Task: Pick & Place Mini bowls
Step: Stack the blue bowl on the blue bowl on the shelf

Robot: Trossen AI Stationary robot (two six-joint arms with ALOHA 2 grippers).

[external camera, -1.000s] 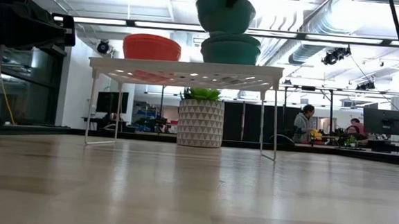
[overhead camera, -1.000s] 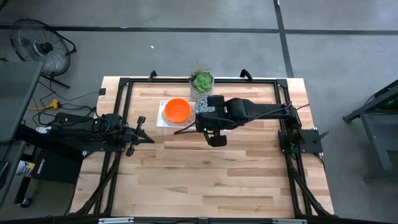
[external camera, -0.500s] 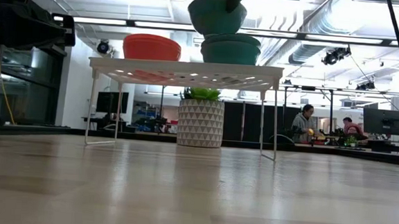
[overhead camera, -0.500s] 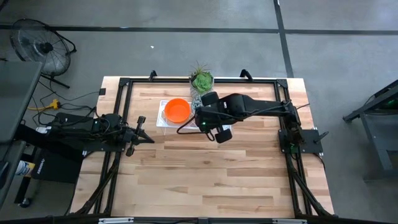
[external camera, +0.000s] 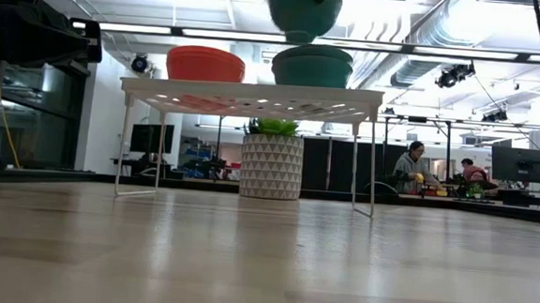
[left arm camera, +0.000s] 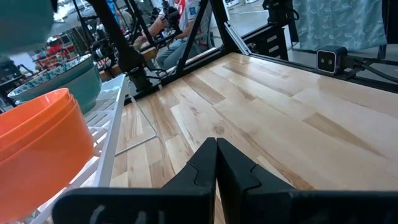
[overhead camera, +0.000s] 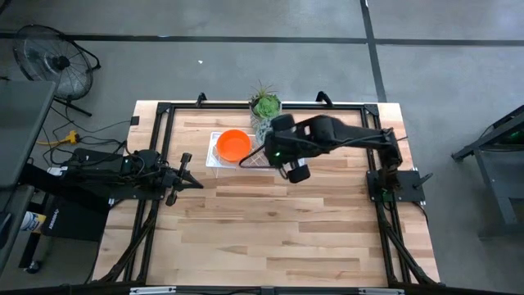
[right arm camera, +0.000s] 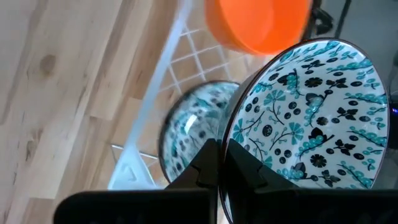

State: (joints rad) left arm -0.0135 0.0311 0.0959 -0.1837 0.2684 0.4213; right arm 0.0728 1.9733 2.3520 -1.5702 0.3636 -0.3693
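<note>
Since half a second ago my right arm has lifted and swung back toward its base; pale plank wooden table (overhead camera: 270,238); white wire rack (external camera: 251,96), grid-topped; on it one plain orange round bowl (external camera: 206,64) and one teal-patterned glossy bowl (external camera: 313,68); my right gripper (right arm camera: 219,163) pinches the rim of a second patterned bowl (right arm camera: 314,112), tilted above the rack; my left gripper (left arm camera: 216,163), fingers together, empty, waits at the table's left.

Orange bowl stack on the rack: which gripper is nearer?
Right. The right gripper holds a patterned bowl above the white rack, just beside the orange bowl stack. The left gripper waits off the rack, toward the table's left edge.
</note>
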